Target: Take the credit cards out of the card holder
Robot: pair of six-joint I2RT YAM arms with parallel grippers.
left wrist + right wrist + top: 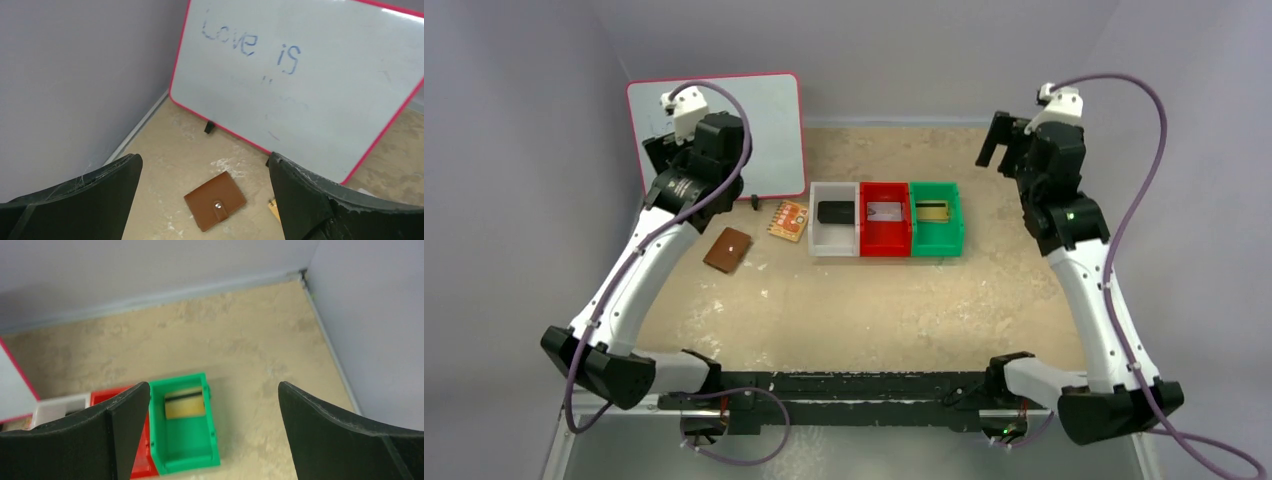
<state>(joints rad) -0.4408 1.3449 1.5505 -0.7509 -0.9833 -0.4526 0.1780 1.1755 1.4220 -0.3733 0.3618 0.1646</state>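
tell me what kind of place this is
Most likely a robot-manipulation test bench: a left arm and right arm bolted to a scuffed tabletop enclosed by plain grey walls, with staged props: a white bin, red bin, green bin and whiteboard.

- You've got a whiteboard [764,130] with a pink-red frame standing at the back left corner on small black feet; blue handwriting reads "Love is".
- Orange-yellow patterned spiral notebook lies flat, just beside the white bin [834,248], near the whiteboard's lower right corner.
- Your three bins sit in a touching row: white left, red bin [885,248] middle, green bin [937,248] right.
- Table [874,310] is sandy beige with pale scuffs.
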